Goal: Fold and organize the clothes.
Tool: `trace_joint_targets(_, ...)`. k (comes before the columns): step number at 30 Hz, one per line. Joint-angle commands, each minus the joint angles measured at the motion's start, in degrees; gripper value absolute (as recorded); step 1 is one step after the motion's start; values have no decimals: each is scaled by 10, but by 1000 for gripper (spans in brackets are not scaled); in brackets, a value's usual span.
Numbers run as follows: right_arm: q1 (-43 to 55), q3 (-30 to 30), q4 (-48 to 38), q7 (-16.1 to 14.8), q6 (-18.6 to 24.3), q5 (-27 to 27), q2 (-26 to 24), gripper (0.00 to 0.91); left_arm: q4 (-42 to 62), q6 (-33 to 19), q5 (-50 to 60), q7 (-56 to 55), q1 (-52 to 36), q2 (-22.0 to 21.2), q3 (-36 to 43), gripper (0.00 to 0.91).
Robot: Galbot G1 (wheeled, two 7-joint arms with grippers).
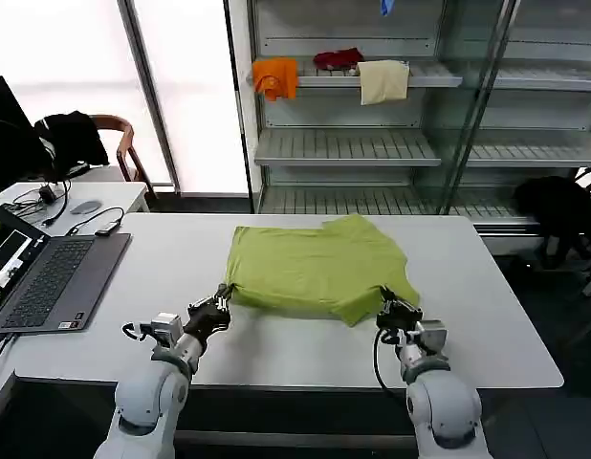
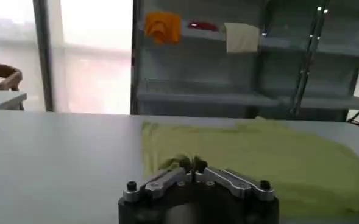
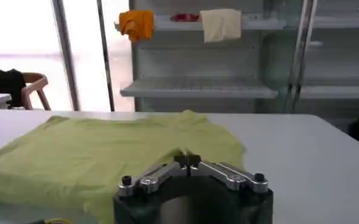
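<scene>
The clothes, a lime-green T-shirt (image 1: pixel 315 265), lie spread on the white table (image 1: pixel 487 316), its plain side up. My left gripper (image 1: pixel 223 297) is shut on the shirt's near left corner, where the cloth puckers between the fingertips (image 2: pixel 192 165). My right gripper (image 1: pixel 384 302) is shut on the near right corner, pinching a small peak of green fabric (image 3: pixel 186 159). In both wrist views the shirt (image 2: pixel 277 155) (image 3: pixel 100 152) stretches away flat behind the jaws.
An open laptop (image 1: pixel 42 273) with cables sits at the table's left end. Behind the table stands a metal shelf rack (image 1: pixel 372 143) holding orange (image 1: pixel 275 76), red (image 1: pixel 338 59) and cream (image 1: pixel 383 81) cloths. A chair with a black garment (image 1: pixel 71 134) is far left.
</scene>
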Motion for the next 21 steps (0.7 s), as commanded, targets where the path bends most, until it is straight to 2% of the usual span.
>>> trace_joint_targets(1, 109, -1, -115, -3, 0, -4, 3, 0, 67, -1, 4, 7, -48, -3, -1, 10)
trace_joint_targets(21, 145, 1, -177, -9, 5, -21, 4, 0, 130, -7, 32, 14, -75, -5, -1, 10)
